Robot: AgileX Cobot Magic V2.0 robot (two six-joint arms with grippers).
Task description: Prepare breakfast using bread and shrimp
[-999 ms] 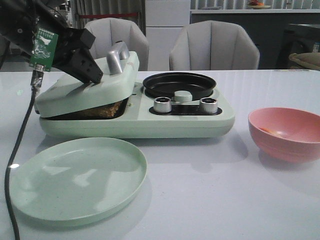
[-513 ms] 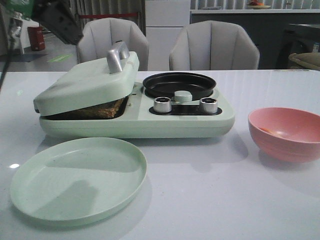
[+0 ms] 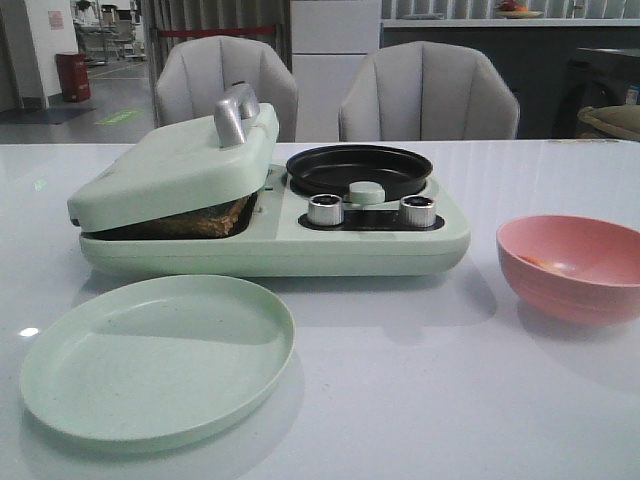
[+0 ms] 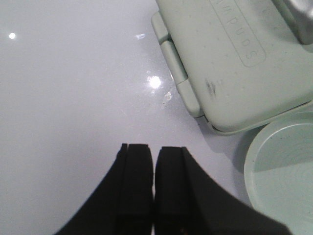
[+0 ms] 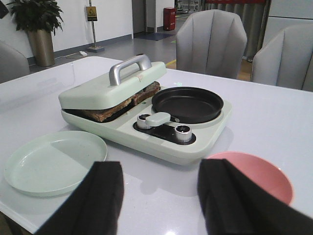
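The bread (image 3: 214,219), browned, lies sandwiched under the tilted pale green lid (image 3: 170,170) of the breakfast maker; its edge also shows in the right wrist view (image 5: 143,93). A tiny orange bit (image 3: 535,262) lies in the pink bowl (image 3: 575,295); I cannot tell if it is shrimp, and no other shrimp shows. My left gripper (image 4: 154,147) is shut and empty above bare table beside the lid's corner (image 4: 234,63). My right gripper (image 5: 161,166) is open and empty, in front of the maker. Neither gripper shows in the front view.
The maker's black round pan (image 3: 358,168) holds nothing I can see; two silver knobs (image 3: 324,209) sit in front of it. A pale green plate (image 3: 150,355) lies in front of the maker at the left. Two grey chairs stand behind the table.
My left arm, which was on the lid one second ago, has lifted up and left out of the front view. The lid stays resting on the bread.
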